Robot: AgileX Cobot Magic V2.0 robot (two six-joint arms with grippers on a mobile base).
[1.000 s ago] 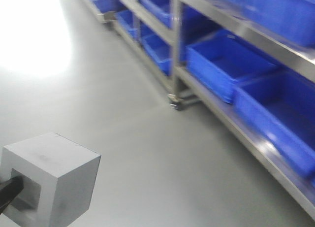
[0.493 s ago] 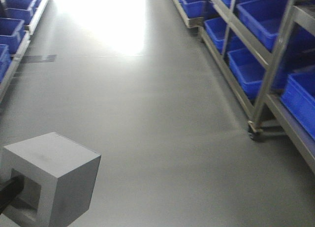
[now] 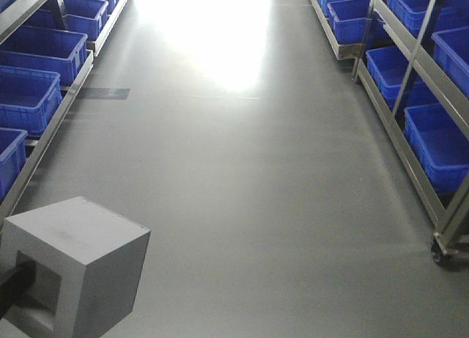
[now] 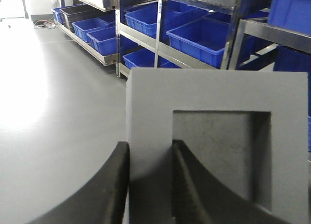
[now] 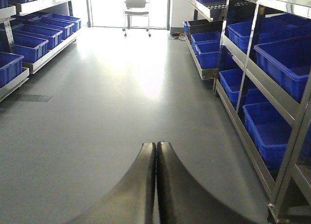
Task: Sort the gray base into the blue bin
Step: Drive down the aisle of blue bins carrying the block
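The gray base is a matte light-gray cube with a square recess, held above the floor at the lower left of the front view. In the left wrist view my left gripper is shut on the gray base, pinching one wall of the recess: one finger outside, one inside. A black finger reaches into the recess in the front view. My right gripper is shut and empty over the floor. Several blue bins sit on racks on both sides, such as one at the left and one at the right.
I am in an aisle of gray floor between metal racks. The right rack's caster stands at the lower right. A dark floor patch lies by the left rack. A chair stands at the aisle's far end, under bright glare.
The view has swung left: the right rack has slid to the right edge, the aisle is now centred and the left rack has come into view. The gray base stays gripped.
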